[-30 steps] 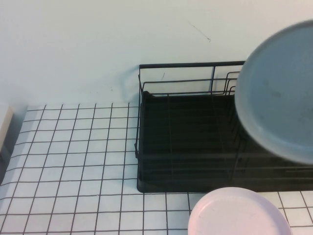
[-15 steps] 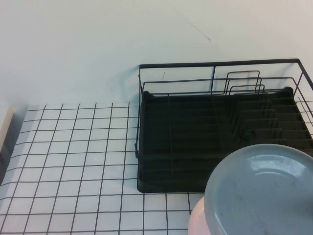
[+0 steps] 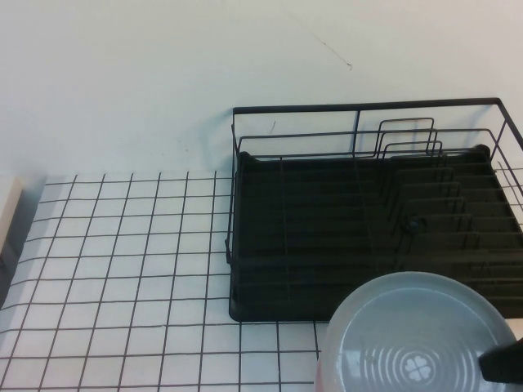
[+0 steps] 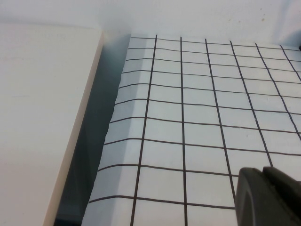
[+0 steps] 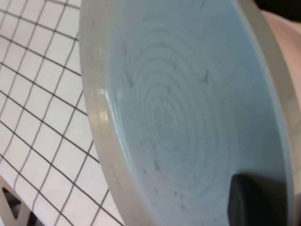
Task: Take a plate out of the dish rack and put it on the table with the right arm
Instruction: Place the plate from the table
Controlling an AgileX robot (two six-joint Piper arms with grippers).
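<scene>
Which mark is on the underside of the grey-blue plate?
A small four-leaf clover inside concentric rings on the plate, best in the high view.

plate swung down from rack — lower now, underside up

The dish rack is sitting toward the right rear of the bench, against the back wall. The plate is held in the air underside up in front of the rack's near right corner, the right hand gripping its right edge. The left hand is hanging over the bench's left edge.
</scene>
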